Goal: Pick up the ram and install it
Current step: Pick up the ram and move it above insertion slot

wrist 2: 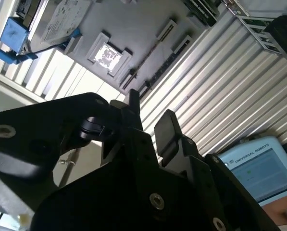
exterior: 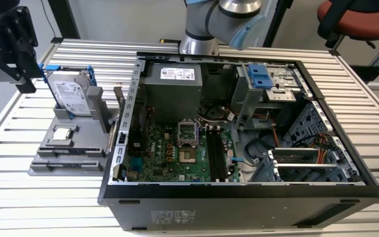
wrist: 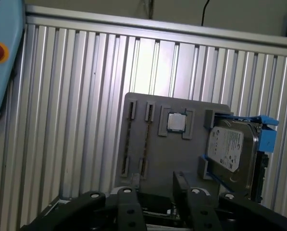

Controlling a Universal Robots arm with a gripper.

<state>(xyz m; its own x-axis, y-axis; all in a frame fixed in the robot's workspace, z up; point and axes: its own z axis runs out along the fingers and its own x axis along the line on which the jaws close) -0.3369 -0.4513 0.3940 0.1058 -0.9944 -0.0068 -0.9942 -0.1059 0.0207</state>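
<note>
Ram (wrist: 146,142) edge-on in grey tray (wrist: 181,156) nr white-labelled HDD (wrist: 230,144), end effector (wrist: 153,185) spread

The ribbed silver aluminium bench (exterior: 45,207) is striped with parallel slats. On it are a flat grey plastic holder tray (wrist: 177,154), a silver hard drive in a blue bracket (wrist: 230,149), a small square silver processor chip (wrist: 176,122) and a thin dark green ram stick (wrist: 147,139). The end effector (wrist: 153,190) is black. The black metal computer case (exterior: 242,207) holds a green motherboard (exterior: 170,148).
</note>
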